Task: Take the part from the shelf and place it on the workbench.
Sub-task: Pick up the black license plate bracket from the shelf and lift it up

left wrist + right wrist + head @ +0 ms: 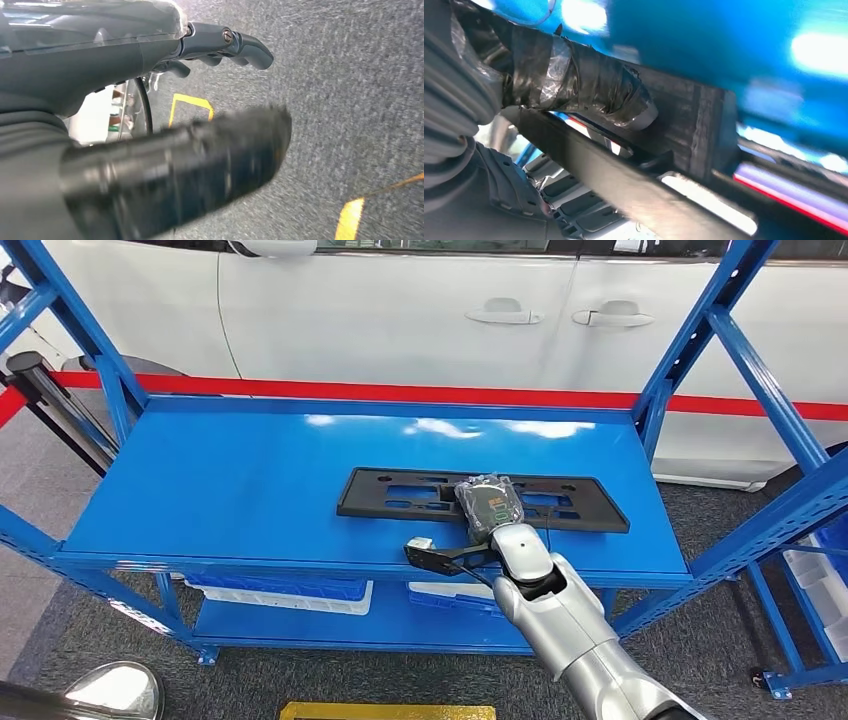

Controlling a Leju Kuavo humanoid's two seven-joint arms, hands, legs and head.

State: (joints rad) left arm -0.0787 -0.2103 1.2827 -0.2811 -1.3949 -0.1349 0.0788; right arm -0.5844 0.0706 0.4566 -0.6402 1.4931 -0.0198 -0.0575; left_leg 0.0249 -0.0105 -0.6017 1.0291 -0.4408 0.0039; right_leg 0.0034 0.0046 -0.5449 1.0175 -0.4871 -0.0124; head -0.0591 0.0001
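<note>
The part (400,495) is a long flat black frame with cut-outs, lying lengthwise on the top board of the blue shelf (230,490), toward its front right. My right hand (489,506) lies over the middle of the part. In the right wrist view, its taped thumb (589,85) presses on one face of the part (694,125) and darker fingers sit on the other side, so the hand grips it. My left hand (100,55) hangs above grey carpet with its fingers apart and nothing in it.
Blue slanted uprights (700,330) frame the shelf on both sides. A white car (420,310) and a red barrier belt stand close behind. White bins (290,592) sit on the lower board, and more bins (815,575) stand at the right. Yellow tape (190,102) marks the carpet.
</note>
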